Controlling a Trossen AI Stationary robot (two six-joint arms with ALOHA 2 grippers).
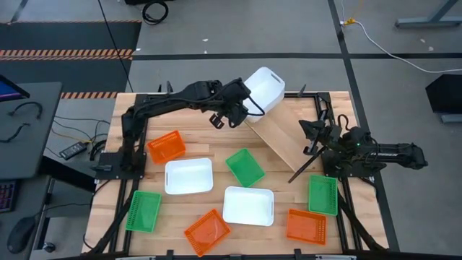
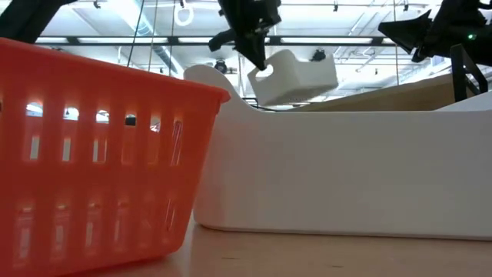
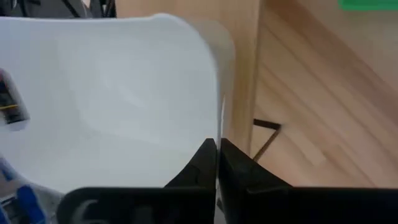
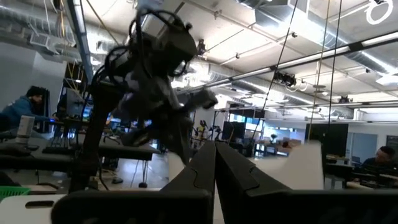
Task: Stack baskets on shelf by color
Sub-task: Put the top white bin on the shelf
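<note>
The left tool (image 1: 249,107), at upper centre of the high view, pinches the rim of a white basket (image 1: 266,88) above the slanted shelf's (image 1: 281,137) top end; placing is underway, and next comes lowering and release. Low view: the basket hangs upper centre. Left wrist: fingers pressed on the rim. The right tool (image 1: 312,137), pressed together and empty, waits at right.
</note>
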